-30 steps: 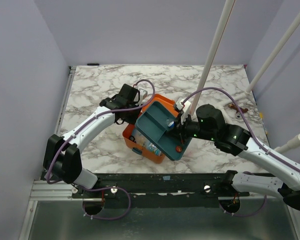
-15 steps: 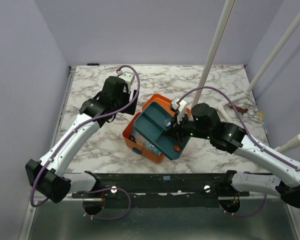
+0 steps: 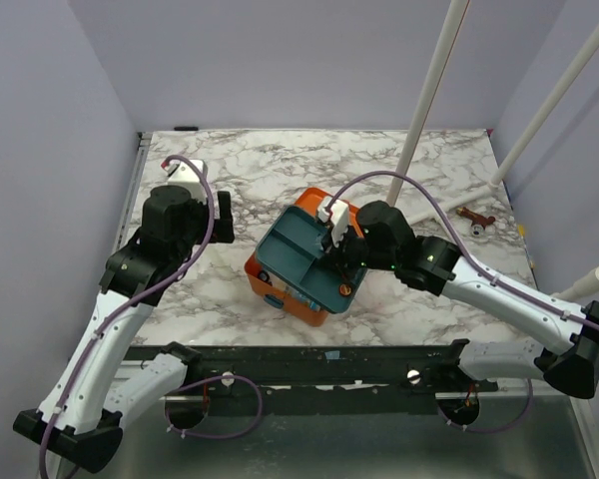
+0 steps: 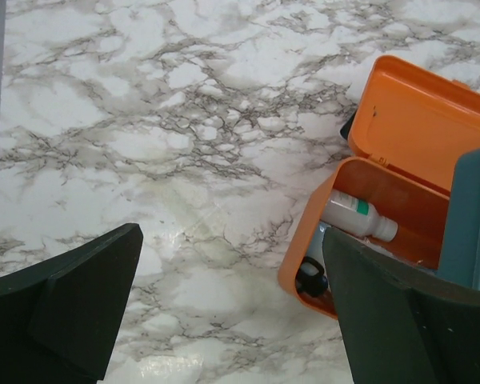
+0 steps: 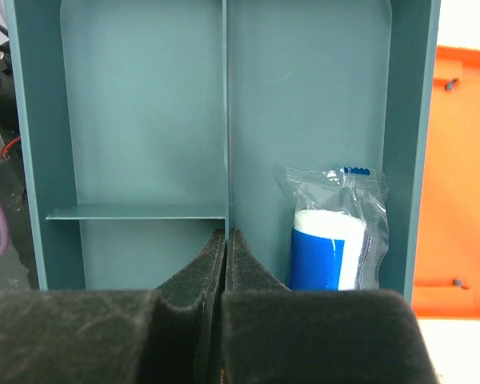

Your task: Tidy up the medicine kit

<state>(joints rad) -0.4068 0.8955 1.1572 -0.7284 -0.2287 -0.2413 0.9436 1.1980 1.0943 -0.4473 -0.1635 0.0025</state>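
The top camera looks down from high above the near edge and takes in the whole tabletop [image 3: 230, 170]. The left wrist camera faces down over the left pincer [image 4: 232, 236] from some height, with the orange box [image 4: 416, 112] on the pincer's right. The right wrist camera sits very near and looks past the right pincer [image 5: 226, 240] into the teal tray [image 5: 144, 120]. All three views share the box and the tray.

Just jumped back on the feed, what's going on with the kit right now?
The right gripper is clamped on the centre divider of the teal tray, holding it over the open orange medicine kit. A wrapped blue-and-white packet lies in one tray compartment, and a white bottle lies in the kit below. Whether the tray is fully seated is unclear. The left gripper is off to the left above the marble table, jaws wide open and holding nothing.
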